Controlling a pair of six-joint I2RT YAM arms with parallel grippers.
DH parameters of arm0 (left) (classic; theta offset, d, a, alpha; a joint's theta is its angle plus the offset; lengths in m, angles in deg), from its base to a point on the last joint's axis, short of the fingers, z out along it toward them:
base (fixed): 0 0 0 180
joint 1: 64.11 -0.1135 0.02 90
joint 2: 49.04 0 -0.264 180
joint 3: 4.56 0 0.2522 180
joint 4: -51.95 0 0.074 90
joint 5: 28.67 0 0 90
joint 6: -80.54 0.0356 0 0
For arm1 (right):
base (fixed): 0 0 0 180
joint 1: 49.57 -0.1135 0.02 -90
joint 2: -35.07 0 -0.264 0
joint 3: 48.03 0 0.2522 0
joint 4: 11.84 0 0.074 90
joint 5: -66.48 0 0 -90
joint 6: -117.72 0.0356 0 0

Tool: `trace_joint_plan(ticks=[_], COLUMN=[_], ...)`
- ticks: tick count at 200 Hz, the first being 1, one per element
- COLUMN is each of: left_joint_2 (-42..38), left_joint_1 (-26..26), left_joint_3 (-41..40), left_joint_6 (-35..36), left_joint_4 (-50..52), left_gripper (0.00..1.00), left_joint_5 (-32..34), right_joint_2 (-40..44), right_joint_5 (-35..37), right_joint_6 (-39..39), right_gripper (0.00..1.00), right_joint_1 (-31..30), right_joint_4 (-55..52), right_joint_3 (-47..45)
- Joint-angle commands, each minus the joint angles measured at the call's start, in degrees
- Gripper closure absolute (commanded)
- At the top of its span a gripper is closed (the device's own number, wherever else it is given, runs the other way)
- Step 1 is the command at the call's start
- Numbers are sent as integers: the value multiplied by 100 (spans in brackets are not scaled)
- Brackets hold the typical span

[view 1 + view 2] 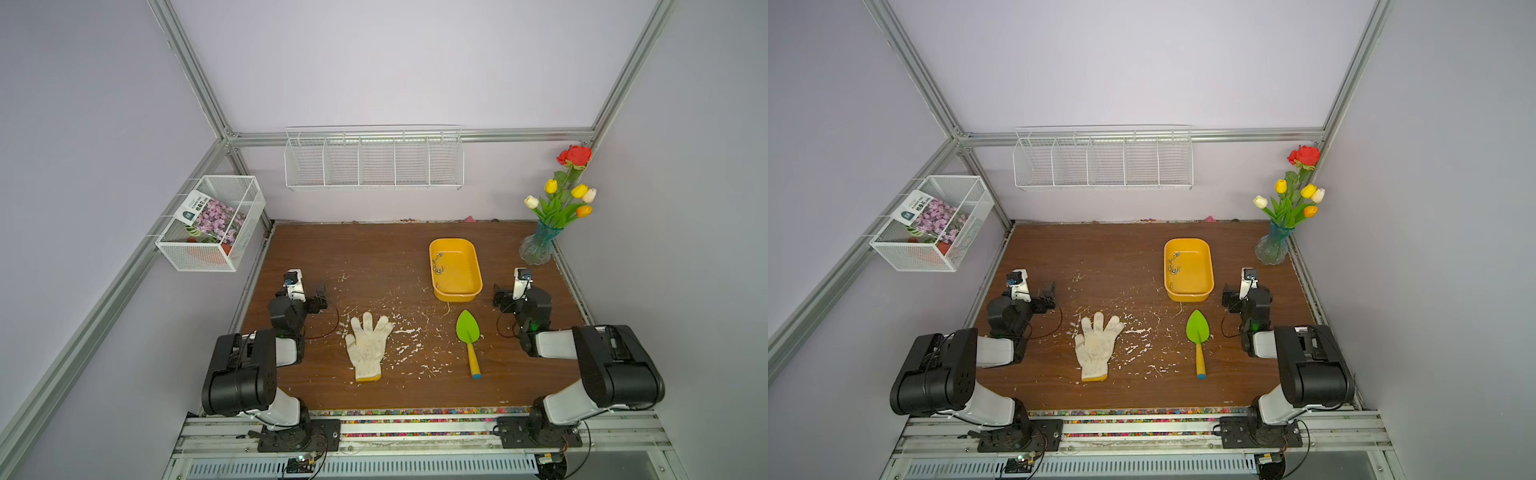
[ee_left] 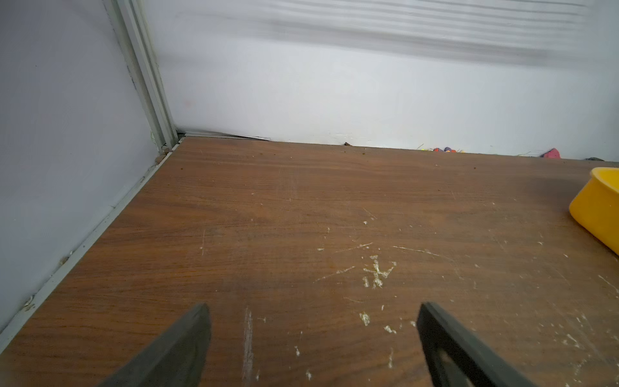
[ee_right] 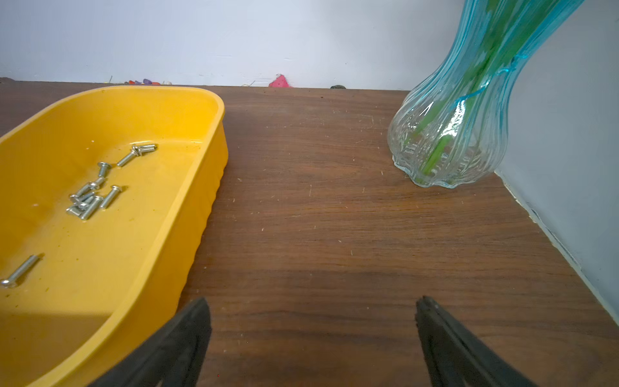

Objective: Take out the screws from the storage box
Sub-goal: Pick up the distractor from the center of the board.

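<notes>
Black-fingered right gripper (image 3: pixel 313 310), spread wide and empty, stands just right of the yellow storage box (image 3: pixel 204 201) (nearer arm; left gripper (image 2: pixel 313 315) equally spread, well apart), screws (image 3: pixel 88 197) clustered mid-left inside, box lengthwise toward the wall

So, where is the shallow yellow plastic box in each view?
Top view: yellow box right of centre, beyond the green trowel.
Top view: box likewise.
Left wrist: box corner at frame edge.
Right wrist: box large, screws inside.
Shared landmark: pink scrap by back wall.
</notes>
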Motion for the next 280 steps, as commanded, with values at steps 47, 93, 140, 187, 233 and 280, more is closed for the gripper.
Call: trace_joint_plan(ticks=[47,93,140,187,233,280], left_joint_2=[47,48,48,46,-29,-1451], left_joint_1=[-4,-4,-4,1,169,845], left_joint_3=[105,111,110,108,-5,227], left_joint_6=[-58,-54,-57,-57,17,369], left_joint_4=[14,14,14,14,-123,1444], left_gripper=[0,0,0,0,0,0], left_joint_5=[38,38,38,46,424,1517], right_joint_2=[-53,-50,-64,-55,131,1519], right_joint_5=[-16,-21,-26,-26,77,341], right_joint_6=[-25,-28,-19,-18,41,-9], right_gripper=[1,1,2,2,2,2], right_joint_1=[-19,-15,-11,-14,23,-354], right_joint_4=[149,139,134,145,393,-2018], right_joint_3=[59,62,67,59,-136,511])
